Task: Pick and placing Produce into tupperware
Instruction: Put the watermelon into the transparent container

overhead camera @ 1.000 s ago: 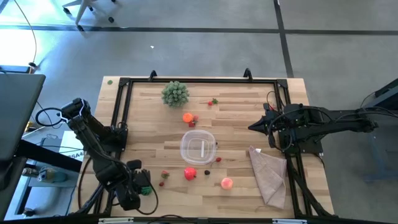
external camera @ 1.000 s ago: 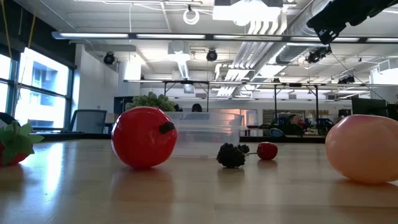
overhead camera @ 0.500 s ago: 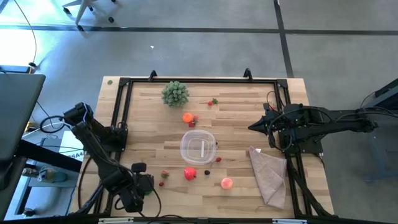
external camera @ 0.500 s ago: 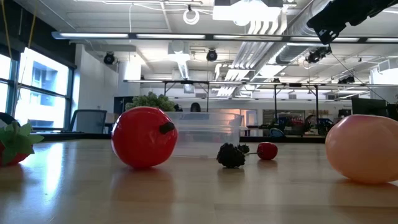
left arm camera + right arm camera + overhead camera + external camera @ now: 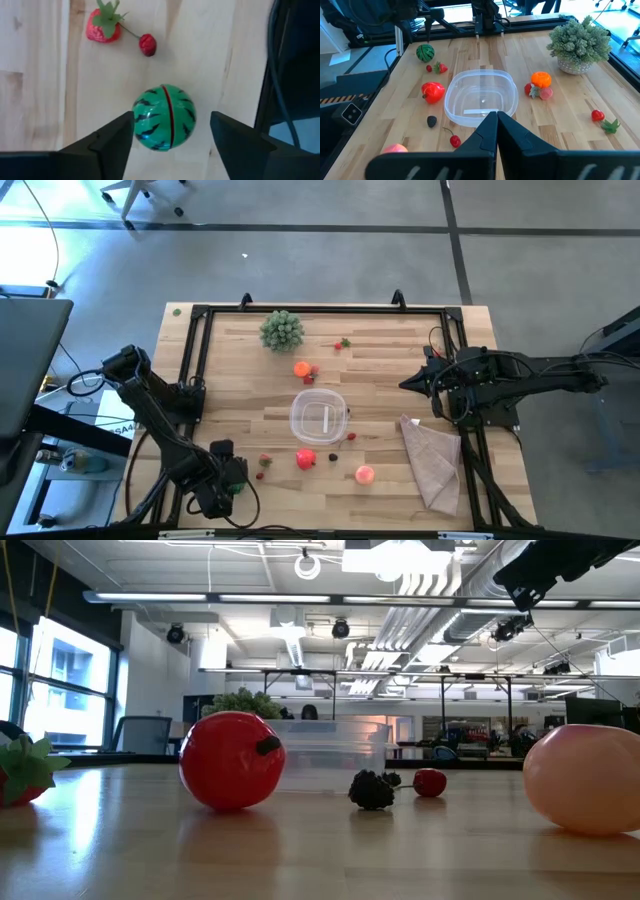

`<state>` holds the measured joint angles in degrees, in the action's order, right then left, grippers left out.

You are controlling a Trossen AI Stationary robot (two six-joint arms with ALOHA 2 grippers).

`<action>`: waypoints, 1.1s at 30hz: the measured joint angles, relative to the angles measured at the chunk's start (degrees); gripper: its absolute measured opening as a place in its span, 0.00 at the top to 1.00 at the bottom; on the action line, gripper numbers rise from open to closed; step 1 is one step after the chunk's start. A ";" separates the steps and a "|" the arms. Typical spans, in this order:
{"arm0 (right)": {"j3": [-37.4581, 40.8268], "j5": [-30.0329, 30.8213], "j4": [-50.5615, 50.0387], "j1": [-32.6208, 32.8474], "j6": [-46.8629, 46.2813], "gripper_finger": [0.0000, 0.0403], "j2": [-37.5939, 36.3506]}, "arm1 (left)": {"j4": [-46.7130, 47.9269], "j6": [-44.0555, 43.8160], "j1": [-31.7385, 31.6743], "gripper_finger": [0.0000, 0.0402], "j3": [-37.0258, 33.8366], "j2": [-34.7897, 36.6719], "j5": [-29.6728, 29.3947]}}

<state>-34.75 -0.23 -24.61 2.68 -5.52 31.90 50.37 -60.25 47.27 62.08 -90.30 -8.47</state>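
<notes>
Left wrist view is showing the left gripper (image 5: 170, 137) hovering with fingers spread on either side of the green striped melon ball (image 5: 163, 117); lower squarely before closing, since the round toy, with no long axis, is sitting near the table's left front corner. The tupperware (image 5: 318, 418) is sitting mid-table, while the right gripper (image 5: 496, 131), fingers pressed together, is waiting at the right edge.

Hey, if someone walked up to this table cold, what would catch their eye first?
Probably the green striped ball at the table's left front corner, sitting between the open fingers of the left gripper. Next, the empty clear tupperware mid-table, ringed by small red and orange produce, with the bushy plant at the far edge.
</notes>
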 joint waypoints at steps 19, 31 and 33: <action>0.00 0.00 -0.01 0.00 0.00 1.00 0.00 | -9.34 -1.81 0.00 0.03 -8.02 -0.02 2.56; -0.01 0.00 -0.01 0.00 0.00 1.00 0.00 | -14.54 -2.41 0.02 0.02 -11.38 -0.02 3.44; -0.01 0.00 -0.01 0.00 0.00 1.00 0.00 | -14.85 -2.74 0.02 0.02 -11.86 -0.02 2.80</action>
<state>-34.76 -0.23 -24.62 2.68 -5.52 31.90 35.52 -62.99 47.29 50.22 -90.32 -5.67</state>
